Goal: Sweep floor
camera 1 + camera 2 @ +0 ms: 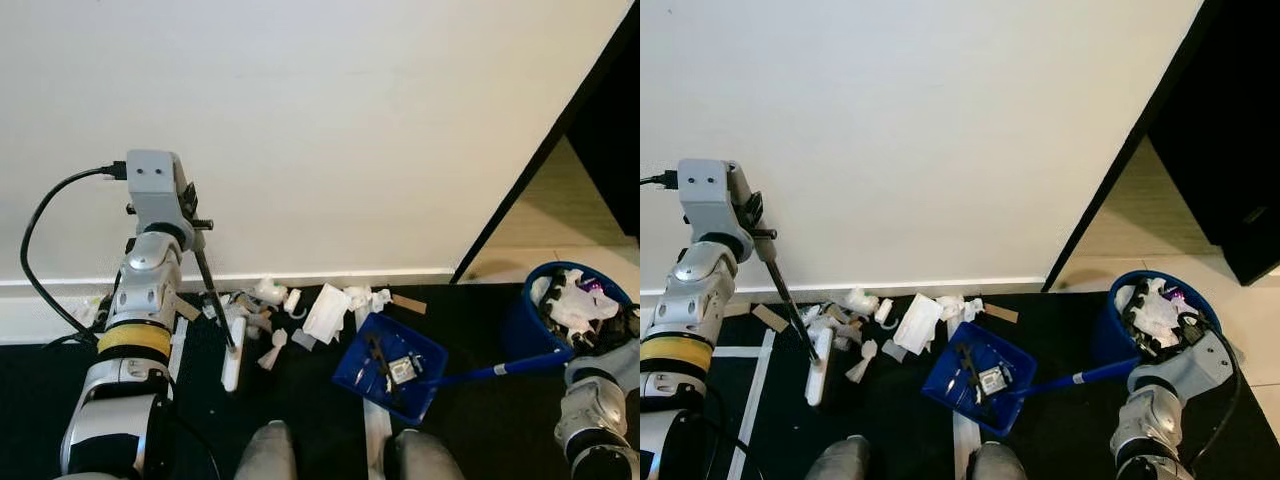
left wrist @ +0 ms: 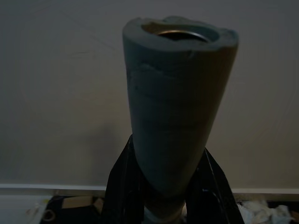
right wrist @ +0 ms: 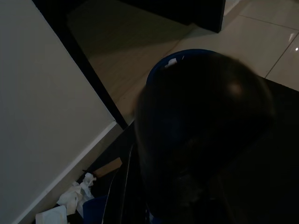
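My left gripper [image 1: 196,228] is shut on the grey foam grip of the broom handle [image 2: 177,107], which sits between its black fingers [image 2: 119,191]. The thin stick runs down to the white broom head [image 1: 233,365], which rests on the dark mat beside scattered white paper and cardboard litter [image 1: 325,310] along the baseboard. The blue dustpan [image 1: 390,368] lies on the mat with some debris in it. Its blue handle [image 1: 495,371] leads right to my right gripper [image 1: 580,352], shut on its end. The right wrist view is dark, with the handle end [image 3: 201,130] close up.
A blue bin [image 1: 527,325] full of paper waste stands at the right next to my right arm. A white wall [image 1: 320,130] with a baseboard is straight ahead. A dark door frame [image 1: 540,150] and tiled floor lie to the right. My feet [image 1: 268,452] are at the bottom.
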{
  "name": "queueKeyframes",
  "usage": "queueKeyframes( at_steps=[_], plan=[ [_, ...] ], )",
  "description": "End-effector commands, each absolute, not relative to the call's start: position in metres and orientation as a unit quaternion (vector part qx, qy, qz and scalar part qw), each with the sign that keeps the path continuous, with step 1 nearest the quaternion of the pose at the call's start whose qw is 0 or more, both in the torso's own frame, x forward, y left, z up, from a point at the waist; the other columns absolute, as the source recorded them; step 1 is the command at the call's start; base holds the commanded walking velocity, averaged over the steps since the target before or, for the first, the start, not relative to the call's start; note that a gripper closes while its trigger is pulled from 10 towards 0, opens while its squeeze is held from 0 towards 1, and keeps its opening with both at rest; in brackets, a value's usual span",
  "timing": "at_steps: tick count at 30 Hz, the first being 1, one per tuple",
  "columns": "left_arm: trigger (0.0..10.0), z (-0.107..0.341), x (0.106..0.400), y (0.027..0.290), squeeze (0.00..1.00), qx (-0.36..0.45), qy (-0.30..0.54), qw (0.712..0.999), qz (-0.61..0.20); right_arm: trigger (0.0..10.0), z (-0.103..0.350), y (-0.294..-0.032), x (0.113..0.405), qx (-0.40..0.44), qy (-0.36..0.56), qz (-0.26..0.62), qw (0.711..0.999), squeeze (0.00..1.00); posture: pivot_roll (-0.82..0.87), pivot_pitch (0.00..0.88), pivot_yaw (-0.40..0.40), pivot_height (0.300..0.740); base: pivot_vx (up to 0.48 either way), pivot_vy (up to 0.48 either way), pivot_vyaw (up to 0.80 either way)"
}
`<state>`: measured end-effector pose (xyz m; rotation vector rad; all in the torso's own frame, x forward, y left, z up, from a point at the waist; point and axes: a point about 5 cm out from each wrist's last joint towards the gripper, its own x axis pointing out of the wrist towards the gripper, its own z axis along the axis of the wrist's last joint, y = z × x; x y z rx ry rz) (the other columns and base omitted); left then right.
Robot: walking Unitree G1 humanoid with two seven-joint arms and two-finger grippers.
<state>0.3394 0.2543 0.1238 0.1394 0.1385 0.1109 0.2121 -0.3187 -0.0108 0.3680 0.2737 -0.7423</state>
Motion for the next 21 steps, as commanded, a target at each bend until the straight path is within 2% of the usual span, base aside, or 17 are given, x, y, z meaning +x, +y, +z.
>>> queueKeyframes(
  at_steps=[1, 5, 14, 21],
  plan=[
    [10.0, 0.134, 0.338, 0.264, 0.00, 0.104, 0.052, 0.991, 0.064, 10.0, -0.008, -0.329, 0.208, 0.160, 0.142, -0.362, 0.907, 0.00, 0.07, 0.015, 0.006, 0.740, 0.000, 0.000, 0.00],
    [10.0, 0.132, 0.336, 0.267, 0.00, 0.088, 0.057, 0.991, 0.080, 10.0, -0.003, -0.331, 0.214, 0.144, 0.141, -0.347, 0.916, 0.00, 0.06, 0.021, 0.006, 0.740, 0.000, 0.000, 0.00],
    [10.0, 0.109, 0.334, 0.249, 0.00, 0.111, 0.095, 0.987, 0.061, 10.0, -0.001, -0.327, 0.223, 0.114, 0.162, -0.322, 0.926, 0.00, 0.06, 0.003, -0.005, 0.740, 0.000, 0.000, 0.00],
    [10.0, 0.099, 0.332, 0.238, 0.00, 0.081, 0.094, 0.991, 0.059, 10.0, 0.001, -0.325, 0.228, 0.101, 0.172, -0.306, 0.931, 0.00, 0.07, 0.000, -0.010, 0.740, 0.000, 0.000, 0.00]
  ],
)
